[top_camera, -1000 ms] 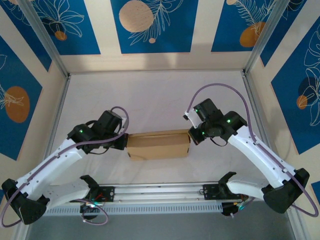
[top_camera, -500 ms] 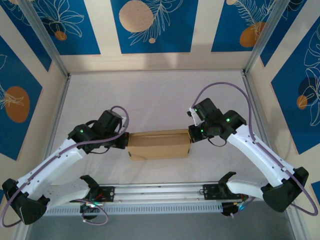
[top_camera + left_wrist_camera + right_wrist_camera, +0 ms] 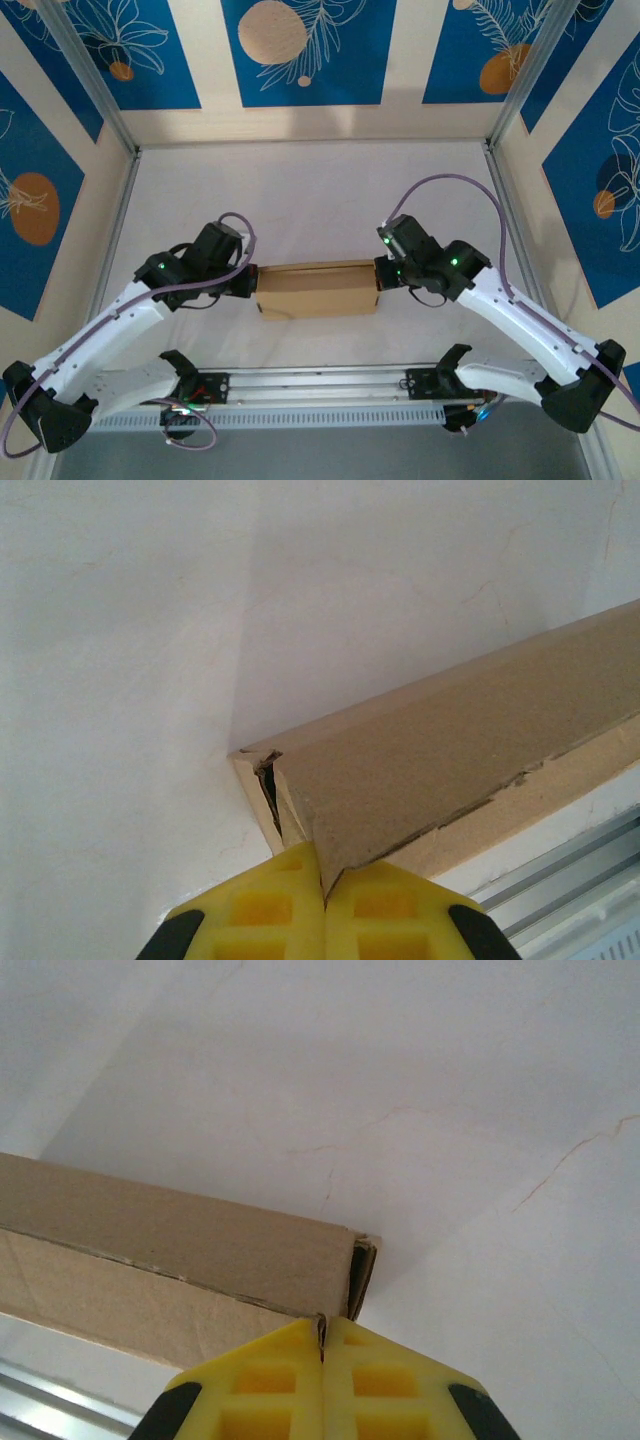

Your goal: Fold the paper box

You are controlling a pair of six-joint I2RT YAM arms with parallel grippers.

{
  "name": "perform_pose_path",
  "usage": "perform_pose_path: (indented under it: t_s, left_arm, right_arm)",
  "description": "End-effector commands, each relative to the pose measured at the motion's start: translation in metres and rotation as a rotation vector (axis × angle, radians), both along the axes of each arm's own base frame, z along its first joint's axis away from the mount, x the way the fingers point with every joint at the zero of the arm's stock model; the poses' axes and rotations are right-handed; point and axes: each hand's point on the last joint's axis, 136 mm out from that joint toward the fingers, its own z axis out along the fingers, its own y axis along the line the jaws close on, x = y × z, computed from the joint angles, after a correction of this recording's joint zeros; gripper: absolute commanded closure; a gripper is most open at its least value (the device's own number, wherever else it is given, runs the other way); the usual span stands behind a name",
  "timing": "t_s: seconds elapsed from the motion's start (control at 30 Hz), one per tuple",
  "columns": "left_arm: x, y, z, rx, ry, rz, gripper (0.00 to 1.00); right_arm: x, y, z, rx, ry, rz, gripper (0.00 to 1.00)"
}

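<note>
**1. Item position**
- Top ext. view: the paper box (image 3: pixel 318 290) is folded up into a closed, shallow rect. shape. It sits just below frame ctr on the white table (image 3: pixel 300 190), long axis horizontal in frame. The alum. rail (image 3: pixel 320 380) runs parallel below it, apart from it.
- Box lies between the two grippers, one at each short end.

**2. Left gripper**
- Top ext. view: left gripper (image 3: pixel 250 282) abuts the box's left end, at mid-left of frame.
- Left wrist view: left gripper (image 3: pixel 323 900) is at bottom ctr. The yellow fingers (image 3: pixel 265 915) are pressed together, no gap seen.
- The box (image 3: pixel 470 750) runs from the finger seam up to the right edge of frame. Its near corner dips into the seam, so the jaws are clamped on that corner.
- A short dark split shows in the cardboard layers just up-left of the pads.

**3. Right gripper**
- Top ext. view: right gripper (image 3: pixel 380 272) abuts the box's right end, upper corner, right of frame ctr.
- Right wrist view: right gripper (image 3: pixel 322 1355) is at bottom ctr, fingers (image 3: pixel 385 1380) together.
- The box (image 3: pixel 170 1240) extends from the seam to the left edge of frame. A thin cardboard edge at its corner enters the seam, so the jaws are nipped on it.
- The end flap beside that corner stands slightly ajar, to the right of the seam.
</note>
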Motion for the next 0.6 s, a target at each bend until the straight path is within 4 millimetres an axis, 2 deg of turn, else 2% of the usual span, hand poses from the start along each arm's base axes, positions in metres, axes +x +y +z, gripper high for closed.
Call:
perform_pose_path:
  t_s: [0.0,0.23,0.43,0.57]
  left_arm:
    - [-0.004,-0.007,-0.001,-0.047,0.018,-0.016,0.98]
    - [-0.005,-0.008,-0.005,-0.063,0.02,-0.006,0.99]
    - [-0.005,0.006,-0.011,0.002,-0.012,-0.001,1.0]
    - [-0.008,0.009,-0.018,-0.008,-0.029,0.001,1.0]
  right_arm:
    - [-0.004,-0.004,-0.009,-0.023,-0.014,-0.02,1.0]
    - [-0.007,-0.007,-0.014,-0.036,-0.027,-0.017,1.0]
    - [-0.009,-0.008,-0.015,-0.069,-0.058,-0.007,1.0]
    - [-0.011,-0.006,-0.015,-0.066,-0.112,0.007,1.0]
